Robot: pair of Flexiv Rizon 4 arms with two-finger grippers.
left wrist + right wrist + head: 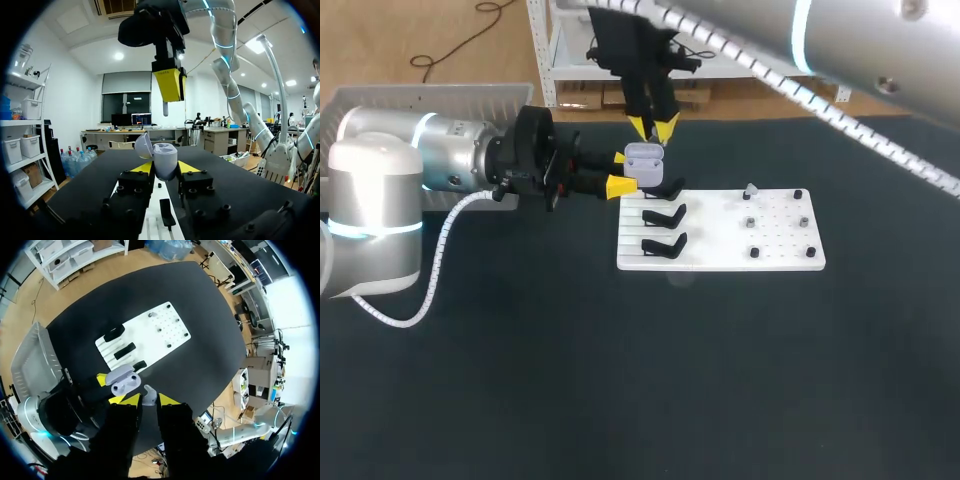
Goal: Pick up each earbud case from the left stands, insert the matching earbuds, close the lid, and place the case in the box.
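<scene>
Holding the open case (165, 161) pinched in our left gripper (623, 171) over the back left corner of the white board (720, 256), we should lower the earbud (148, 394), nipped between the fingers of our right gripper (652, 128), straight and slowly into its matching socket, case level.
</scene>
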